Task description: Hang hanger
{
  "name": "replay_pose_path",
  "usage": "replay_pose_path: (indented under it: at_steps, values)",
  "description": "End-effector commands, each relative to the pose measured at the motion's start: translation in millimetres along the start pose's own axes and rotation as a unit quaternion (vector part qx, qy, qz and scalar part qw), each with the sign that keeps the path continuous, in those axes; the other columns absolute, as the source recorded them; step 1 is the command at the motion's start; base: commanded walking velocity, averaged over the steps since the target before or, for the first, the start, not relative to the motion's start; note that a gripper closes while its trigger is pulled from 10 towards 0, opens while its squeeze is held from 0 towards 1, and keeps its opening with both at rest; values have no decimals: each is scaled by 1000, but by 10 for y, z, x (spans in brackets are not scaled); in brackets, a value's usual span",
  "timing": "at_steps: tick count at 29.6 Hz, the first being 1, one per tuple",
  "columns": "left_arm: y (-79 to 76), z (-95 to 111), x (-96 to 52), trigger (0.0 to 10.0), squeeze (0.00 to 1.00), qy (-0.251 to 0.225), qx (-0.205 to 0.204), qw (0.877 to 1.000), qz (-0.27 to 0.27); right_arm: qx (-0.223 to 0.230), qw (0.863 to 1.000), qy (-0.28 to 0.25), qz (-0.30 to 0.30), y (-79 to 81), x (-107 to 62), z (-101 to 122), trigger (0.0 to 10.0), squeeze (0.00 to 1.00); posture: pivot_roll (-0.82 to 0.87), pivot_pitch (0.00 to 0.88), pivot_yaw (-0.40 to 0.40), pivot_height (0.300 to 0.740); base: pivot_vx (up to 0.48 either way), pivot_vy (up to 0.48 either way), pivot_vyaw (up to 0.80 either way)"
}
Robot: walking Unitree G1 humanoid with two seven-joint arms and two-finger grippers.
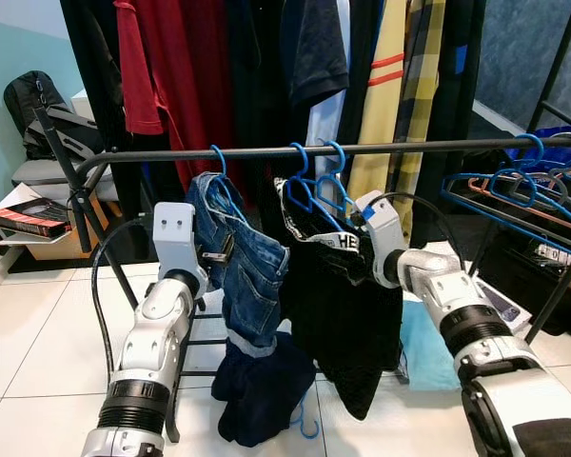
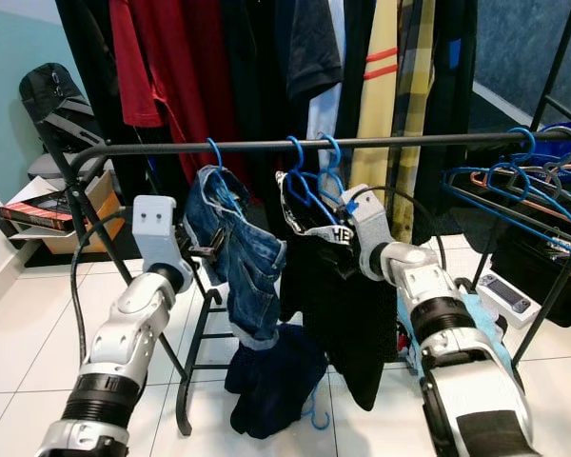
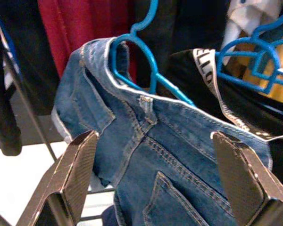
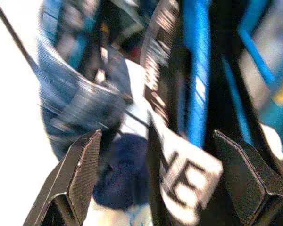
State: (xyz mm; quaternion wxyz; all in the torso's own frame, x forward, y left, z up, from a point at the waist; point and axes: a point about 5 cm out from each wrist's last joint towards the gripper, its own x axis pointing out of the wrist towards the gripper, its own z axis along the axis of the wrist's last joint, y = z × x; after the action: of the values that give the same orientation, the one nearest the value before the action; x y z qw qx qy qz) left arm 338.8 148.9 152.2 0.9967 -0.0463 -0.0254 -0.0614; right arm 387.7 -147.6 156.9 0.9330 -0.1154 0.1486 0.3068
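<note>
Blue hanger (image 1: 307, 187) with black garment (image 1: 341, 305) already hooked over the rail (image 1: 266, 152), beside the jeans (image 1: 236, 262). Right gripper (image 4: 162, 176) spread wide around it, apparently released; blurred. Left gripper (image 3: 165, 181) wide too, facing the jeans. Left to do: withdraw only.

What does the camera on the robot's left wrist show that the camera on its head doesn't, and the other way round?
Left wrist view alone: the belt loop and seam stitching on the jeans, close up between that arm's open jaws. Head view alone: the black rail, a dark garment on the floor. Both: the jeans on a blue hanger, the black shorts, red and yellow clothes behind.
</note>
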Motion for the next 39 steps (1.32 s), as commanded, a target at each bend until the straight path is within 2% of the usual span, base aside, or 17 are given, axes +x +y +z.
replay_pose_path:
  at_steps: [1, 3, 6, 7, 8, 9, 13, 14, 16, 17, 26, 31, 39]
  values:
    - [45, -11, -46, 10000, 0, 5, -2, 1000, 9, -10, 1000, 0, 8, 49, 51, 38, 10000, 0, -22, 0, -4, 740, 0, 0, 0]
    - [82, 29, -94, 10000, 0, -2, -4, 1000, 14, -10, 999, 22, -23, 29, 84, 31, 10000, 0, -4, 0, -9, 740, 0, 0, 0]
    - [93, 43, -111, 10000, 0, -4, -4, 1000, 15, -10, 999, 27, -32, 22, 91, 29, 10000, 0, -1, 0, -10, 740, 0, 0, 0]
    - [110, 64, -131, 10000, 0, -7, -6, 1000, 17, -1, 998, 38, -43, 12, 96, 1, 3490, 0, 14, 0, -16, 740, 0, 0, 0]
    - [110, 64, -131, 10000, 0, -7, -6, 1000, 17, -1, 998, 38, -43, 12, 96, 1, 3490, 0, 14, 0, -16, 740, 0, 0, 0]
    - [124, 84, -148, 10000, 0, -10, -8, 1000, 18, 9, 998, 48, -50, 8, 100, -30, 1647, 0, 22, 0, -19, 740, 0, 0, 0]
    - [124, 84, -148, 10000, 0, -10, -8, 1000, 18, 9, 998, 48, -50, 8, 100, -30, 1647, 0, 22, 0, -19, 740, 0, 0, 0]
    - [134, 99, -162, 10000, 0, -12, -9, 1000, 19, 15, 997, 56, -54, 8, 104, -57, 0, 0, 27, 0, -21, 740, 0, 0, 0]
    - [134, 99, -162, 10000, 0, -12, -9, 1000, 19, 15, 997, 56, -54, 8, 104, -57, 0, 0, 27, 0, -21, 740, 0, 0, 0]
    - [143, 131, -204, 10000, 0, -17, -10, 1000, 20, 24, 995, 54, -77, -9, 117, -66, 0, 0, 52, 0, -29, 740, 0, 0, 0]
    - [149, 146, -225, 10000, 0, -19, -11, 1000, 21, 28, 995, 37, -93, -36, 116, -37, 0, 0, 56, 0, -31, 740, 0, 0, 0]
    - [166, 161, -240, 10000, 0, -17, -12, 999, 24, 13, 992, -8, -127, -161, 49, 62, 0, 0, 47, 0, -32, 740, 0, 0, 0]
    - [155, 162, -229, 10000, 0, -16, -15, 999, 25, 13, 990, -73, -119, -222, -6, 215, 0, 0, 31, 0, -30, 740, 0, 0, 0]
